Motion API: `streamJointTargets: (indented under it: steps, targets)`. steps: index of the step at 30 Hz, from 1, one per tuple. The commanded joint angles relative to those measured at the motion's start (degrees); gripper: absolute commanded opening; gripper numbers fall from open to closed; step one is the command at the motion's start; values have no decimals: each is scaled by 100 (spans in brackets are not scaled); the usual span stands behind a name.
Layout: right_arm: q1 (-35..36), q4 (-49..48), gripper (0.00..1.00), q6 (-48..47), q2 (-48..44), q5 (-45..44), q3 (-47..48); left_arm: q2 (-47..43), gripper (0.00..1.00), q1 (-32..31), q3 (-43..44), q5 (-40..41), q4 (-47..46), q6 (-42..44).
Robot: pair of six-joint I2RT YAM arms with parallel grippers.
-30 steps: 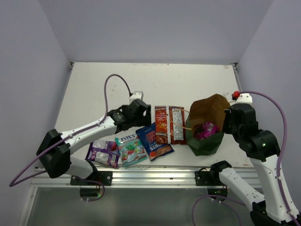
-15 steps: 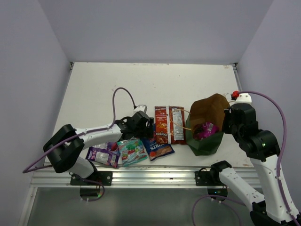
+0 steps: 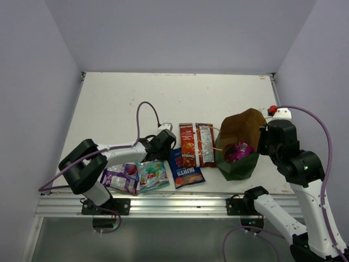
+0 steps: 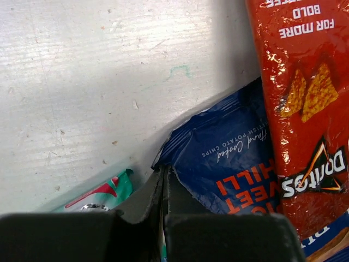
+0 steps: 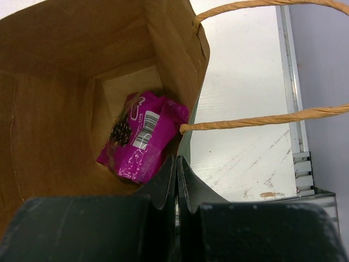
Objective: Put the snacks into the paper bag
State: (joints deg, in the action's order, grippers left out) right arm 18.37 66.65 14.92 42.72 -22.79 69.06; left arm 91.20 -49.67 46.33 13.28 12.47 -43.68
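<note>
White table (image 3: 180, 98) is filling the middle of the overhead view, boxed in by 3 plain walls: back wall (image 3: 180, 33), left wall (image 3: 32, 82), right wall (image 3: 322, 60), all reading pale lavender-grey. Light is coming in soft and even, throwing only faint shadows. Up close the tabletop is showing scuffs, specks and fine scratches, plus 1 small green mark (image 4: 179, 70). A metal strip (image 5: 288, 82) is running along the table's right edge, with a brown smear (image 5: 267, 194) sitting just beside it. An aluminium rail (image 3: 174, 206) is running across the near edge. Below it a grey panel (image 3: 163, 240) is catching a dull sheen.
</note>
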Motion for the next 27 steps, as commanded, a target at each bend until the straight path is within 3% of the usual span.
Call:
streamJointTargets:
  steps: [1,8,14,19,27]
  targets:
    - [9,-161,0,-121,0,152,-15,-198,0,-52,289,236,220,132]
    - [9,-144,0,-112,-27,143,-15,-1243,0,-148,1648,755,1423,123]
    - [17,-161,0,-121,-9,116,-24,-1526,0,-227,2774,440,1540,298]
    - [9,-170,0,-121,-9,99,-24,-1167,0,-797,3899,386,1477,580]
    - [9,-153,0,-103,-18,72,-15,-35,0,-1677,6483,684,1249,1036]
